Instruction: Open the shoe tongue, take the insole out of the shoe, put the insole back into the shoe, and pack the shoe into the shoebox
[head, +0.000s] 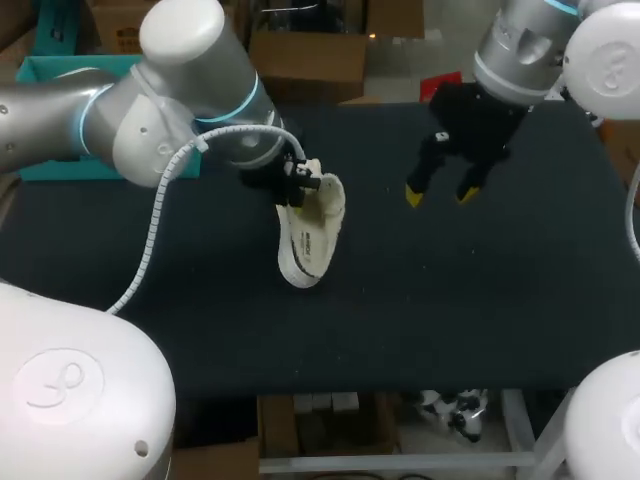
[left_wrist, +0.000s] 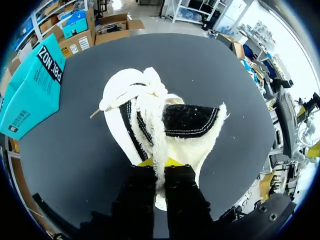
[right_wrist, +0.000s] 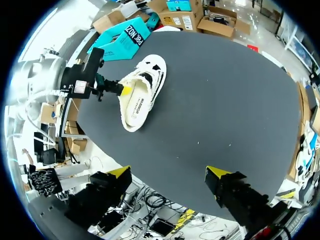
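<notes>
My left end effector (left_wrist: 161, 162) sits closest, its two yellow-tipped fingers pressed together on a fleecy white edge of the shoe (left_wrist: 165, 125), which runs up between them. The shoe is held up off the dark desk (head: 480, 300), left of the middle, its opening facing up so the print inside it shows. In the head view its long axis runs slantwise, from the pinched upper end by my left end effector down toward the desk's near edge. Ahead of my left fingers I see the black outer cloth, and beyond it the white laces (left_wrist: 142, 85) bunched at the far end. I cannot tell whether the insole is inside. The teal shoebox (left_wrist: 32, 87) lies at the desk's left edge, well apart from the shoe, and I cannot see into it. My right end effector (head: 440, 193) hangs above the desk's right half with its fingers spread wide and nothing between them, well apart from the shoe.
</notes>
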